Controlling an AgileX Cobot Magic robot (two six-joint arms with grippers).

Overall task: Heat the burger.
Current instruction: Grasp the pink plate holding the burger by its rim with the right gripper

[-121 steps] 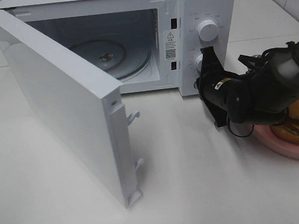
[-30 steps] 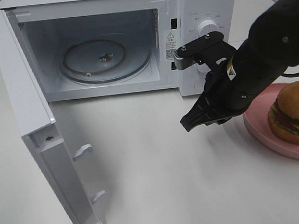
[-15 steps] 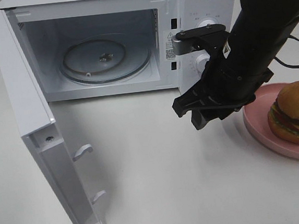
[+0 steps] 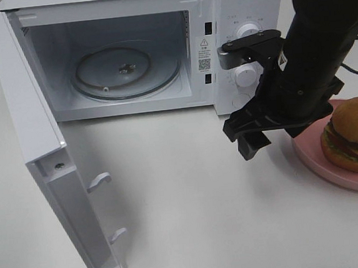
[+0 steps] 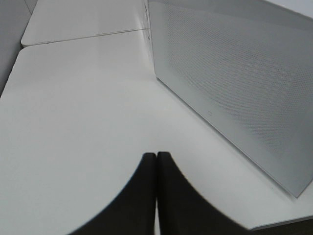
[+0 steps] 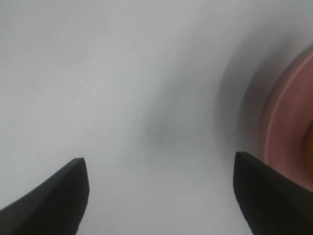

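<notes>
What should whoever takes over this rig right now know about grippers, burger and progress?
Left gripper: shut, empty, near the microwave door's outer face.
Right gripper: open, empty, over the table beside the pink plate.
Burger: on the pink plate, right of the microwave, not gripped.
Done: door open, turntable bare.
Left: likely grasp the burger, set it on the turntable, close the door, start heating.
</notes>
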